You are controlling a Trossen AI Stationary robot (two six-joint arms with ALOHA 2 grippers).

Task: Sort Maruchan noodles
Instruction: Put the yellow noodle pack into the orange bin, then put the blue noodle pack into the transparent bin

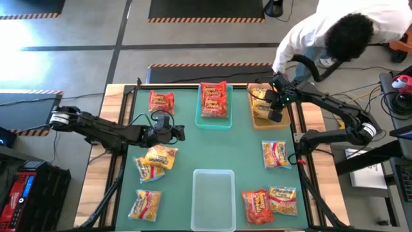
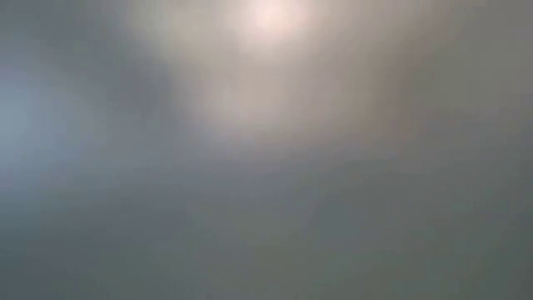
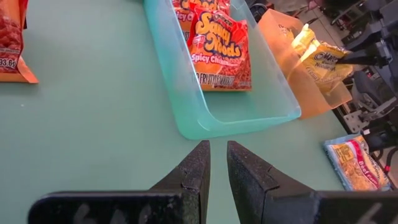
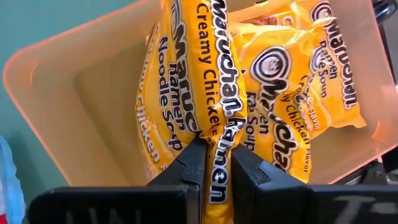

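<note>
Ramen packets lie scattered on the green table: a red one (image 1: 161,101) at the far left, yellow ones (image 1: 161,156) (image 1: 145,205) at the near left, and more (image 1: 275,154) (image 1: 269,203) on the right. The teal bin (image 1: 199,119) holds red packets (image 3: 219,53). The tan bin (image 1: 252,109) holds yellow ones (image 4: 311,93). My right gripper (image 1: 275,111) (image 4: 217,163) hangs over the tan bin, shut on a yellow packet. My left gripper (image 1: 181,133) (image 3: 217,163) hovers left of the teal bin, fingers almost together, holding nothing. My right gripper pinches a yellow Creamy Chicken packet (image 4: 214,74) between its two fingers, along a narrow edge (image 4: 217,140) of the wrapper. The fingers come from above, pointing down into the tan bin. The packet hangs edge-on below them, its lower part among the yellow packets in the bin.
A clear bin (image 1: 196,200) sits at the near middle of the table. A person in white (image 1: 335,32) leans in beyond the far right corner. Bare green surface (image 1: 212,148) lies between the teal and clear bins.
</note>
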